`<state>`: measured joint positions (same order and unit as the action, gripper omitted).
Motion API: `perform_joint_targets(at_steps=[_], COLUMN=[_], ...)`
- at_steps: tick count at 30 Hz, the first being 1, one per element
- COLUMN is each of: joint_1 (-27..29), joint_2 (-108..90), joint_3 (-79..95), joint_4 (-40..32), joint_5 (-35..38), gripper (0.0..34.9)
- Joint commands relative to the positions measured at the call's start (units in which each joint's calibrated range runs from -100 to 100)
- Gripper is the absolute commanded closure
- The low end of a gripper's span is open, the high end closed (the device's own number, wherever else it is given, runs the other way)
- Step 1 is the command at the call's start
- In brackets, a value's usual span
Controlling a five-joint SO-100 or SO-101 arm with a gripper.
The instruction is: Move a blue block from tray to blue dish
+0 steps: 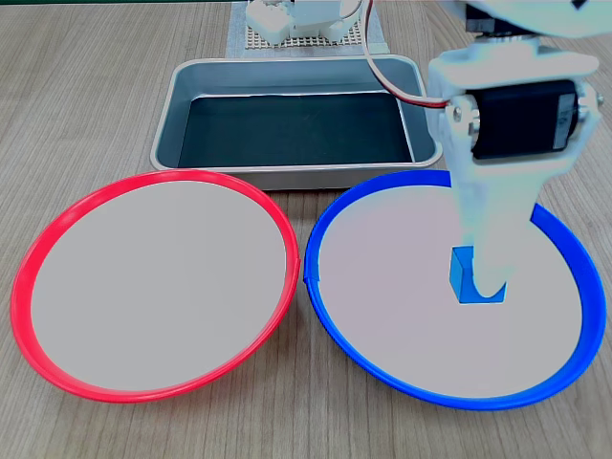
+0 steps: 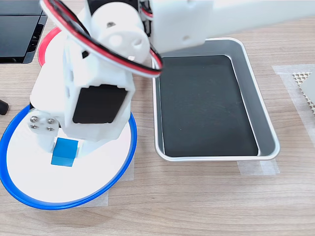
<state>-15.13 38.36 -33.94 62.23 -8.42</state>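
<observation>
The blue block (image 1: 462, 273) (image 2: 64, 152) sits low on the pale floor of the blue dish (image 1: 382, 277) (image 2: 49, 184), right of centre in the first exterior view. My white gripper (image 1: 481, 284) (image 2: 66, 146) reaches down into the dish, and its fingers (image 1: 492, 239) stand close against the block's two sides, shut on it. The finger hides the block's right part in the first exterior view. Behind the dish lies the grey tray (image 1: 287, 178) (image 2: 266, 123), with nothing on its black floor.
A red-rimmed dish (image 1: 153, 287) (image 2: 43, 46) of the same size lies beside the blue one, nearly touching it. The arm's base stands on a perforated mat (image 1: 306, 40) behind the tray. A black object (image 2: 17, 29) lies at the second exterior view's top left.
</observation>
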Motion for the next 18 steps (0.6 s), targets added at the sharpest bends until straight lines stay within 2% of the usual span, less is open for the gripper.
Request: perform_joint_targets(at_steps=[1,2,3,4,7,8,9,13,17,18], joint_1=[0.8,0.8,0.9,0.9,1.1,1.2,1.3,1.3,1.4,1.5], joint_2=[-0.2,-0.2,-0.2,-0.3,-1.6,-2.7,-4.2,-17.0,-39.4,-50.6], joint_3=[-1.0,-0.8,-0.4,-0.2,0.9,2.2,3.9,19.2,46.5,58.4], joint_4=[-1.1,-1.5,-2.0,-2.3,-2.7,-3.2,-3.9,-9.0,-22.0,-27.4], joint_5=[0.6,0.7,0.9,1.0,1.1,1.3,1.4,1.9,3.7,4.9], gripper=[23.3,20.1,18.5,18.7,22.1,26.6,34.6,34.7,34.8,34.8])
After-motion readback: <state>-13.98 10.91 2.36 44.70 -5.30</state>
